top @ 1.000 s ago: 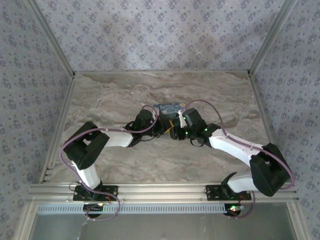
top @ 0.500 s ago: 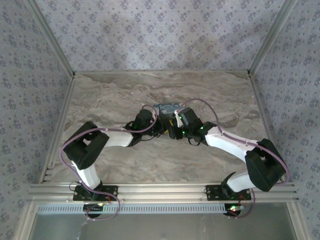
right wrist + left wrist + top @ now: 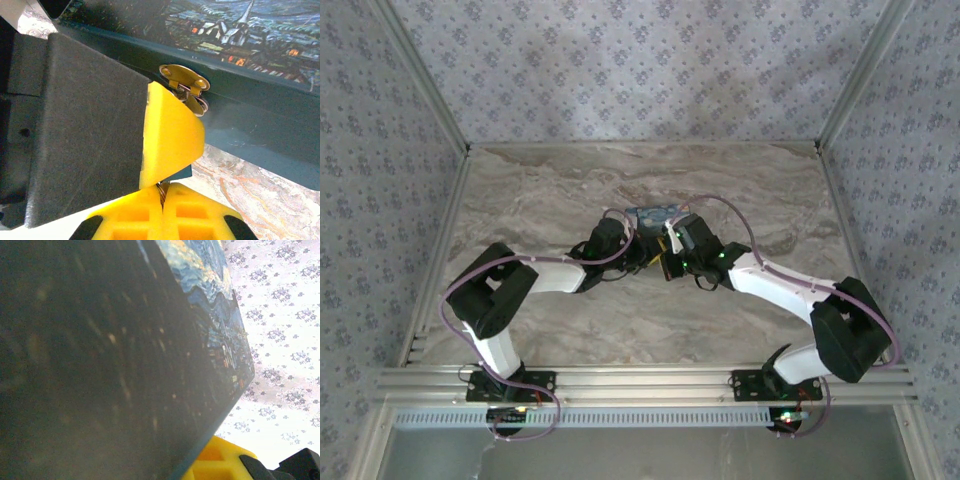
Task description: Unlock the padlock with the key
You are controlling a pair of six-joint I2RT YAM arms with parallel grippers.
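Right hand (image 3: 161,194) has its yellow fingertips pinched together on a thin metal sliver (image 3: 161,188). Just beyond them, the small brass latch sits on the dark blue night-scene box (image 3: 260,100). Left hand (image 3: 636,258), beside it, has its jaws nearly closed against the box.

Table (image 3: 540,200): marbled top, beige with grey veins, walled on three sides. Metal rail (image 3: 650,380) runs along the near edge. Box (image 3: 655,215), blue print, near mid-table toward the far side. Cannot tell if it rests flat.
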